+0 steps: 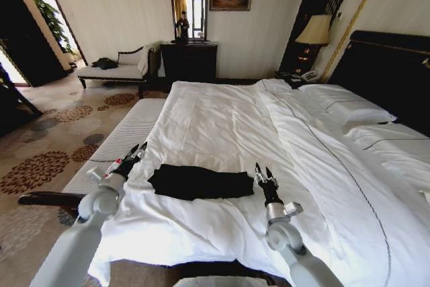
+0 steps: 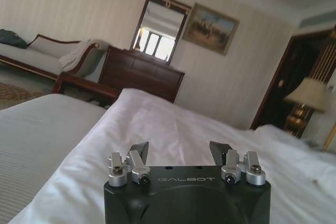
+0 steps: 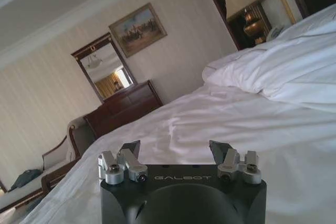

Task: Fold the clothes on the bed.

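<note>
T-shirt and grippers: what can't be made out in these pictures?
- T-shirt, head view: folded into a dark strip; lettering and layers hidden by its own folds.
- Left gripper and right gripper, head view: too small to judge their height above the duvet.
- Both wrist views: fingers open, tips cut short by the gripper bodies.

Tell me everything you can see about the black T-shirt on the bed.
The T-shirt is black, soft-looking fabric, already folded into a flat, long bundle lying across the white duvet near the foot of the bed. No lettering shows. The left claw is beside one end and the right claw beside the other; both are open and neither grips it.
</note>
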